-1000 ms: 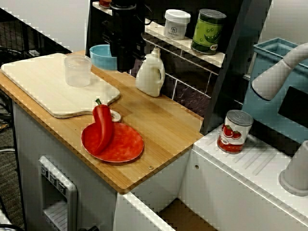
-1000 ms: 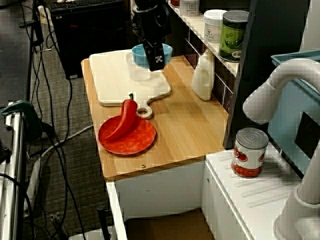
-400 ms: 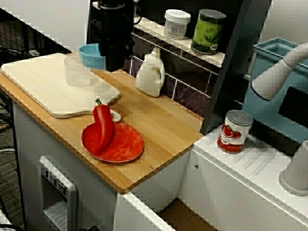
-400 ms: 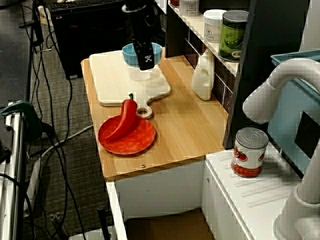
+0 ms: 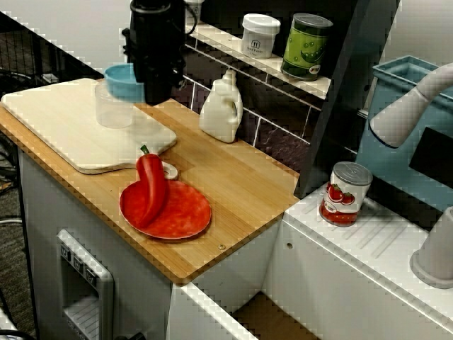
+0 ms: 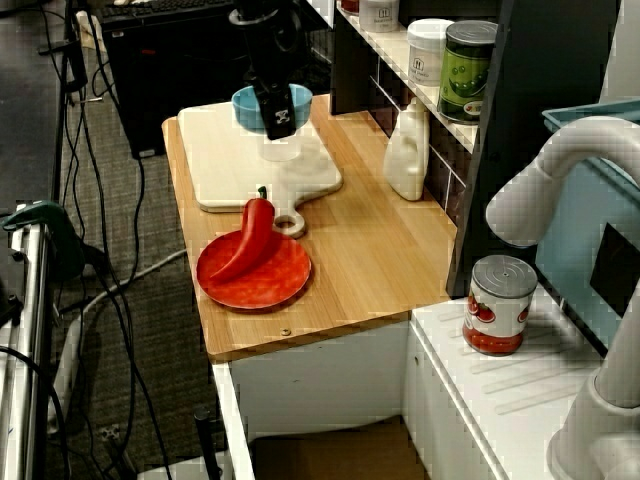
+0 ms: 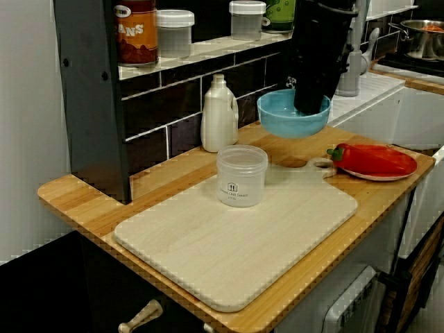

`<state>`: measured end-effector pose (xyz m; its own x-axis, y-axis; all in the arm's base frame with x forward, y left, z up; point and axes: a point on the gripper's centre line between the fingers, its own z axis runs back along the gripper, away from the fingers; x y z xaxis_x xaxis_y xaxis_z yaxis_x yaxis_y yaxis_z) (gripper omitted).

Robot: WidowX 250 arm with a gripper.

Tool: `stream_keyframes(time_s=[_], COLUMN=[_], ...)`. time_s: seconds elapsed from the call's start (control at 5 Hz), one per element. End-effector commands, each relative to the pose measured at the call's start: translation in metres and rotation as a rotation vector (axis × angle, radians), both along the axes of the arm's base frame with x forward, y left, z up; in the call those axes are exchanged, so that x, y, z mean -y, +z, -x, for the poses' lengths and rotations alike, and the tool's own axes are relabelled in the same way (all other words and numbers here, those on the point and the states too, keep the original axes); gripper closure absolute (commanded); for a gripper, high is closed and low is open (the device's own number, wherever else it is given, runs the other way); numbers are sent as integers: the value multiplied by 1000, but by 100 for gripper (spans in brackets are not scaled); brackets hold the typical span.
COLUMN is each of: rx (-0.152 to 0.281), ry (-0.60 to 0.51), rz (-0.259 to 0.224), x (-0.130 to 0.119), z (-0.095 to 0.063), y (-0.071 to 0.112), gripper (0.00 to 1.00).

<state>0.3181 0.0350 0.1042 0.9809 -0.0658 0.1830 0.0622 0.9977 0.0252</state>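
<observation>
Side view: smooth, round blue bowl (image 7: 284,123)

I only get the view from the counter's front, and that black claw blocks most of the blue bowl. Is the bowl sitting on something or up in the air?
Observer: Up in the air. In the low view from the far end, the blue bowl hangs clear of the counter, with the claw reaching down into it.
Visitor: Is it right over the clear tub?
Observer: Not squarely. That low view shows the bowl higher than the tub and off to one side, not touching it.
Visitor: What's hidden behind the claw on the shelf?
Observer: A brown labelled can beside a lidded clear jar.
</observation>
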Motion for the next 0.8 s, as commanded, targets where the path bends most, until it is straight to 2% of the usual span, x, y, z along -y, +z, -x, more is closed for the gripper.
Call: stream_keyframes(time_s=[0.0, 0.6], rx=[58, 39], ry=[0, -12], rz=[-23, -50], x=[-1, 1], z=[1, 7], y=[12, -3], gripper=[100, 100])
